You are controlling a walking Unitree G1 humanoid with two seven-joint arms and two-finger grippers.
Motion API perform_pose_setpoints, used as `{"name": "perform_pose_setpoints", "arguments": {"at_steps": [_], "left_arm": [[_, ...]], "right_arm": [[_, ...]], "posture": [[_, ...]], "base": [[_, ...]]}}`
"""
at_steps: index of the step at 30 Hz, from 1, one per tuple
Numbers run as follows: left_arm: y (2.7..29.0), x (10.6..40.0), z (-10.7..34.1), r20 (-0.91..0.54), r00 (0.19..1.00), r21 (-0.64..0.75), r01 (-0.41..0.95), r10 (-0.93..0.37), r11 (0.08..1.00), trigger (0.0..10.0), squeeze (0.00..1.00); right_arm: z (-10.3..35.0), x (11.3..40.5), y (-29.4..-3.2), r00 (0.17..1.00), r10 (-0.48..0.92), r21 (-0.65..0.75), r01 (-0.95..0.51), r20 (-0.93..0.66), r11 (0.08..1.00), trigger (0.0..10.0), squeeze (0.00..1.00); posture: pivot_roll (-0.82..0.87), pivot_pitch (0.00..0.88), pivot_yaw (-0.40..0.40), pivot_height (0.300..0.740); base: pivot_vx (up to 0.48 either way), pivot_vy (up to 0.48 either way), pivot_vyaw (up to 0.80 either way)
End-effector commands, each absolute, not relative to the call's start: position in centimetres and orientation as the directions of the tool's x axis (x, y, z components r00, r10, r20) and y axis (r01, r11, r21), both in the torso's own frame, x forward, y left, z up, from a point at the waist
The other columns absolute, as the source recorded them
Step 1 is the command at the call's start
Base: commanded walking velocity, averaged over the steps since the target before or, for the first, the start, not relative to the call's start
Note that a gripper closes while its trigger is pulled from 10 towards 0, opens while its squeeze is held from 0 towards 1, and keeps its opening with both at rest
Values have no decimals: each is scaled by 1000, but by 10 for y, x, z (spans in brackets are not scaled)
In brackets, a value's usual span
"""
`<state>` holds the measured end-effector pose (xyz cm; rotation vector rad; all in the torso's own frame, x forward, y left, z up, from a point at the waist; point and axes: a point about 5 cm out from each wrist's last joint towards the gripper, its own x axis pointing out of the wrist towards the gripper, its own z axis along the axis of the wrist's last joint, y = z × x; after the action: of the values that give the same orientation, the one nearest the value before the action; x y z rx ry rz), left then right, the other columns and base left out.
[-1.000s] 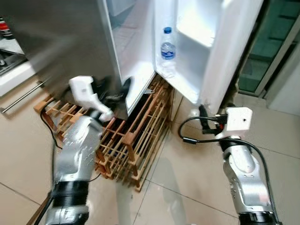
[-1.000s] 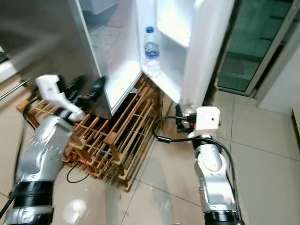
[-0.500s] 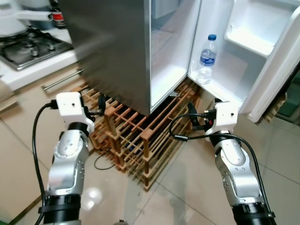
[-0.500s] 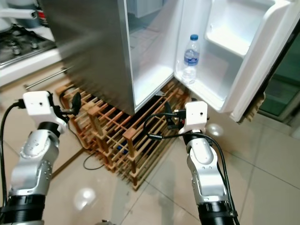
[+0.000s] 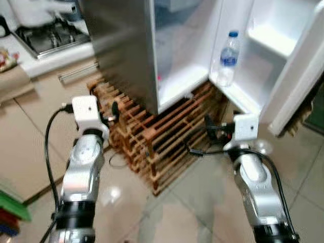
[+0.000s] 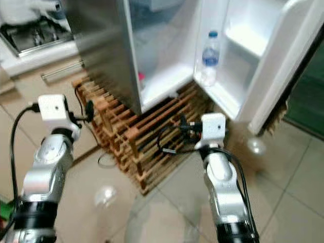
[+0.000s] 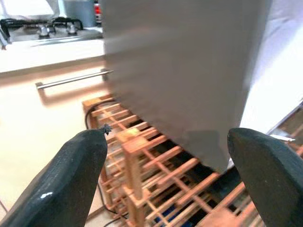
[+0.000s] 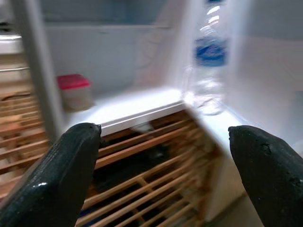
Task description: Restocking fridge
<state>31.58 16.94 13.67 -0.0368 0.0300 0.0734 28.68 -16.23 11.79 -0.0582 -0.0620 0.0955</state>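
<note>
Fridge is seen w/ door open; water bottle stood upright in the door shelf, red-lidded tub on the inside shelf. Wooden rack is wedged under the fridge. Left gripper & right gripper are held near the rack, jaws spread wide, nothing gripped.

A: Camera swings left over the second. Stove and counter now in view at upper left; less of both in frame a second ago.

B: Fridge?

A: Sits more central, door out to the right. Bottle in the door shelf rides further right in frame. That is view shift, not the bottle moving.

B: Arms?

A: Left gripper was up against the fridge's lower edge a second ago; now lower, at the rack. Right gripper comes up and in toward the rack's near end.
</note>
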Motion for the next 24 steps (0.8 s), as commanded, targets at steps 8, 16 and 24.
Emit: {"name": "perform_pose_setpoints", "arguments": {"at_steps": [8, 16, 24], "left_arm": [[178, 321, 141, -18, 992, -34, -122, 121, 992, 10000, 0], [178, 323, 141, -15, 990, -40, -141, 140, 989, 10000, 0], [178, 323, 141, -14, 990, -45, -142, 141, 989, 10000, 0]], "right_arm": [[122, 289, -155, 991, 110, -73, -105, 72, 992, 10000, 0], [129, 299, -169, 992, 99, -75, -93, 82, 993, 10000, 0], [140, 311, -199, 995, 8, -93, 1, 95, 996, 10000, 0]], "posture": [[-100, 0, 77, 740], [-102, 0, 78, 740], [-100, 0, 78, 740]], "base": [[363, -308, 446], [104, -36, 55], [0, 0, 0]]}}
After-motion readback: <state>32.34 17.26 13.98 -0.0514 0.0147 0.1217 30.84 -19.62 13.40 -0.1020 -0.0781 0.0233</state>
